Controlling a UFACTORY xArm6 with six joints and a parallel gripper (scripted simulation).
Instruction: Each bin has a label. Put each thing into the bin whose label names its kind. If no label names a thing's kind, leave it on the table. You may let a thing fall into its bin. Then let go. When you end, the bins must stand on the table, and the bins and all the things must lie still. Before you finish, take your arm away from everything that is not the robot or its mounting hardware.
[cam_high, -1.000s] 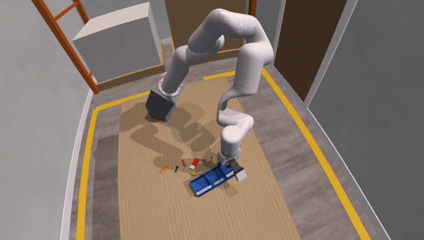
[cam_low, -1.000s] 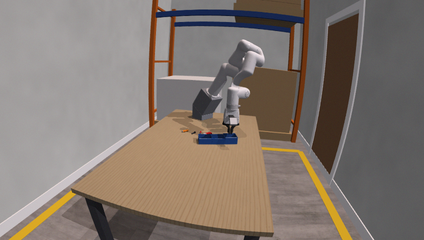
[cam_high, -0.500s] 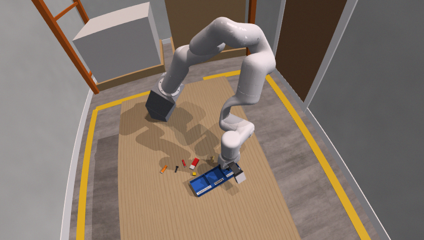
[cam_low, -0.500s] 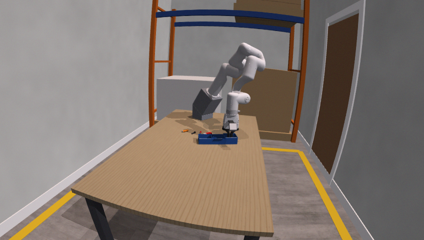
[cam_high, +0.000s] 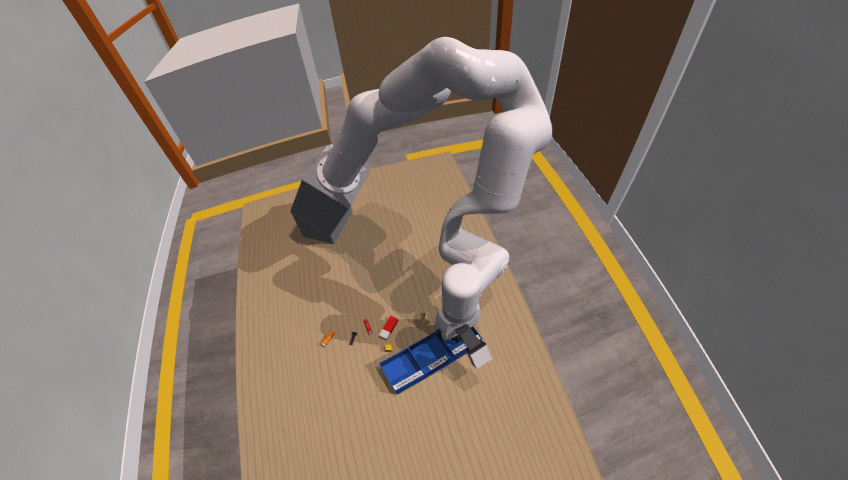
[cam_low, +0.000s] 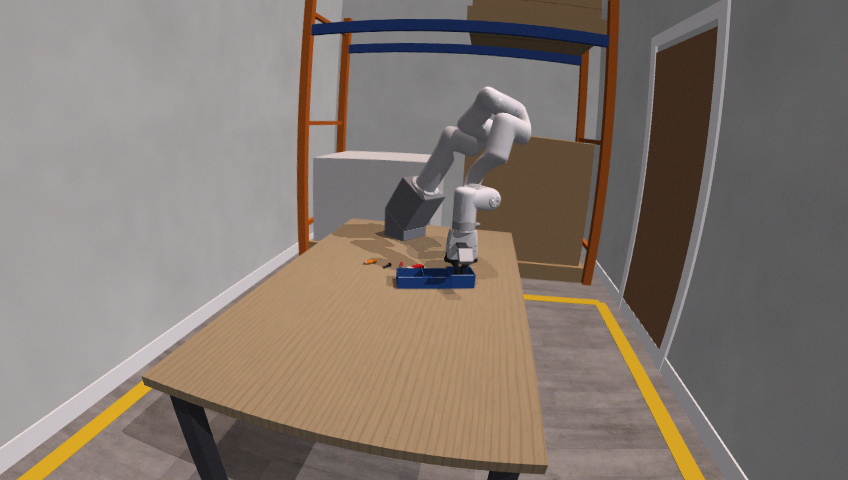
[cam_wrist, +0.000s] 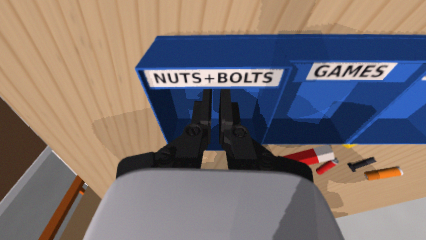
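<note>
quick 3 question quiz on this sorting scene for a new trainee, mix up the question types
1. True or false: the claw is shut, holds nothing, and points into the NUTS+BOLTS compartment of the blue bin.
2. In the wrist view, which label sits right beside NUTS+BOLTS? A) GAMES B) TOOLS C) FOOD
3. Fill in: the black bolt lies on the ____, not in a compartment.

Key: 1 true; 2 A; 3 table.
</note>
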